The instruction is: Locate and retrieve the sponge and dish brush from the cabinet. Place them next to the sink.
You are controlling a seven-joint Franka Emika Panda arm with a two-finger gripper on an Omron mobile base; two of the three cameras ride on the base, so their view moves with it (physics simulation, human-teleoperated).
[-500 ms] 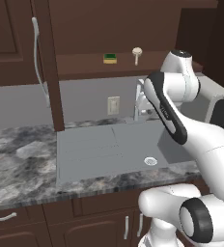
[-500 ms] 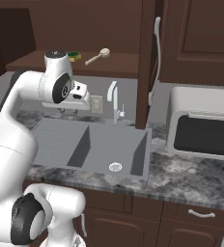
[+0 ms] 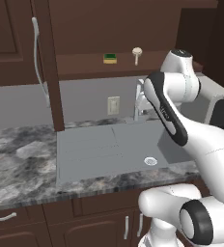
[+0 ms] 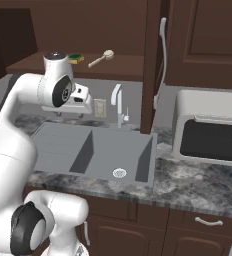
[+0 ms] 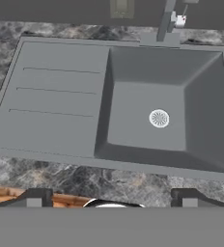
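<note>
Your two-finger gripper [image 5: 111,195] hung over the wide flat grey rectangular sink [image 5: 51,87], looking straight down, its two small dark fingertips [image 5: 34,197] standing well apart at the bottom of the hand view with nothing between them. Below it you saw the round metal drain [image 5: 159,118] near the basin's middle and the chrome faucet [image 5: 165,21] at about one o'clock, with grey marbled stone counter [image 5: 61,176] around the rim. Further out and well above, on the plain shelf of the dark brown wooden wall cabinet [image 3: 85,65], lay the small yellow sponge with the dark green top layer [image 3: 110,58], and just beside it at three o'clock, apart from it, the cream-white dish brush with the round head [image 3: 136,54]. In my judgement the sponge would be light and soft, yielding under the fingers, so you should have pinched it across its short sides. The brush looked light and stiff; its thin handle could slip or roll, so taking it near the head seemed safer.
</note>
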